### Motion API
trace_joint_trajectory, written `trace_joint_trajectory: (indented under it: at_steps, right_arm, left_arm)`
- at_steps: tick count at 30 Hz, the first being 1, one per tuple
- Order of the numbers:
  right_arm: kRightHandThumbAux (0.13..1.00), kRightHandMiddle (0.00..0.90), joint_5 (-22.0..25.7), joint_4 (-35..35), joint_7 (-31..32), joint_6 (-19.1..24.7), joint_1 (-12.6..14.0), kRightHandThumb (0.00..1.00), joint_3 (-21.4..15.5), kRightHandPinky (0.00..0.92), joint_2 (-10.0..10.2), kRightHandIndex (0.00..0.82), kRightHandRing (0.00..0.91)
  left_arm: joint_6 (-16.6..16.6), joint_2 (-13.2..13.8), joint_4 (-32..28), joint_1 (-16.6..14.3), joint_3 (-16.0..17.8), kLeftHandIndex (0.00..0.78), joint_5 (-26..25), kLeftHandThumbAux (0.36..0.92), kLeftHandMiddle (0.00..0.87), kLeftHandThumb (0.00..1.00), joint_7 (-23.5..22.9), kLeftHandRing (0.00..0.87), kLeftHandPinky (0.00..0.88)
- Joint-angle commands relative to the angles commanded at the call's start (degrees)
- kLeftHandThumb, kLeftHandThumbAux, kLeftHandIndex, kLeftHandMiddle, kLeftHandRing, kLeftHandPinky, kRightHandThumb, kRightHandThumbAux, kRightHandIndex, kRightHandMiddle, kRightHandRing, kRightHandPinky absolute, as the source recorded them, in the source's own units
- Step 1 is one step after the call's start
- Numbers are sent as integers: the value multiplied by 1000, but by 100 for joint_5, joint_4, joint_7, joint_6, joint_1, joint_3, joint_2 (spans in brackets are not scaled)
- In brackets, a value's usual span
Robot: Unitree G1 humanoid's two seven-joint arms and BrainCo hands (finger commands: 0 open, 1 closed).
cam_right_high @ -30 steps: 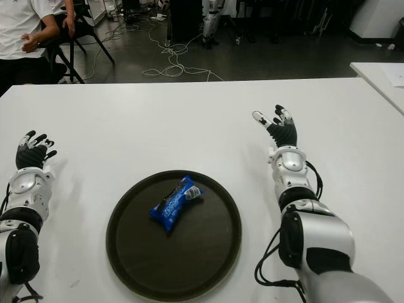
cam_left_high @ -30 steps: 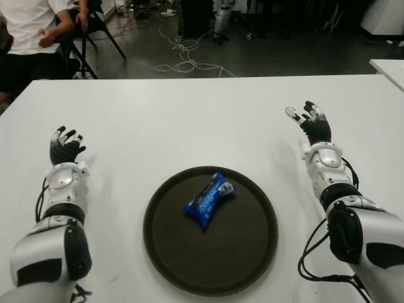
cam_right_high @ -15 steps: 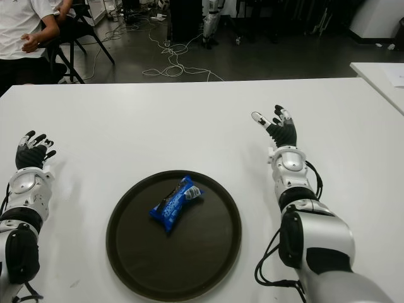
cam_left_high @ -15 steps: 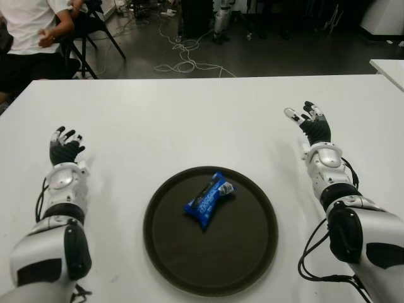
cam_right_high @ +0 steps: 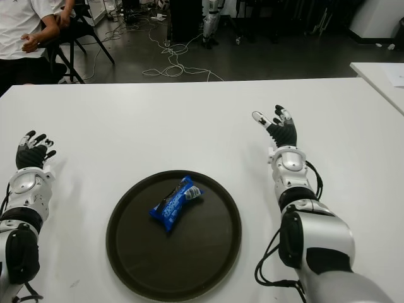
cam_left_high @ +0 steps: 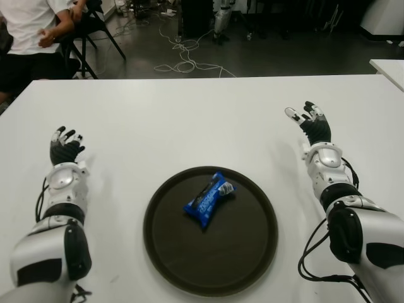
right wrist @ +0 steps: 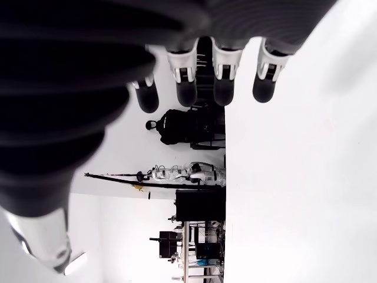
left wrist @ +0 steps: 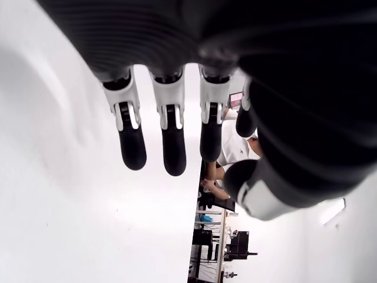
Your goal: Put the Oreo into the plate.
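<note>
Right then, a blue Oreo packet point(cam_left_high: 209, 199) with a crinkly silver end lay inside the big round dark brown plate point(cam_left_high: 249, 262), a little up from the middle and a bit to the left. The packet was tilted, with its silver end pointing up and toward the right. The plate sat on the wide white table point(cam_left_high: 189, 120), close to the robot and between its two arms. No hand was touching the packet or the plate. The left hand point(cam_left_high: 64, 149), black with white bits on the fingers, showed over the table well off to the left of the plate. Its fingers point(left wrist: 132, 139) were spread apart and loose, and it held nothing. The right hand point(cam_left_high: 309, 122) showed over the table to the right of the plate and farther back. Its fingers point(right wrist: 224, 82) were also spread out and held nothing, with the thumb sticking out toward the left. Both white arms reached forward, one on each side of the plate. Past the far edge of the table the floor was dark, with white cables point(cam_left_high: 183, 60) lying in loops on it. A person in a white shirt point(cam_left_high: 28, 25) sat on a black chair point(cam_left_high: 95, 28) in the far left corner.
</note>
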Motion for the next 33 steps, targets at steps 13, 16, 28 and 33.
trace_joint_trajectory:
  at_steps: [13, 16, 28, 33]
  right_arm:
    - [653, 77, -90, 0, -49, 18, -9, 10, 57, 19, -12, 64, 56]
    - [648, 63, -94, 1, -23, 22, -7, 4, 61, 10, -16, 45, 44]
    - [654, 63, -107, 2, 14, 4, 3, 0, 86, 0, -35, 44, 33]
    - [644, 54, -116, 3, 51, 14, 3, 0, 100, 0, -41, 23, 23]
  left_arm:
    - [-27, 1, 1, 10, -27, 96, 5, 729, 197, 349, 12, 222, 253]
    - [-9, 6, 9, 5, -20, 95, -4, 730, 198, 346, 9, 221, 250]
    - [3, 6, 10, -2, -5, 90, -16, 726, 184, 361, 16, 211, 244]
    - [0, 7, 9, 0, -8, 87, -13, 723, 180, 363, 15, 208, 242]
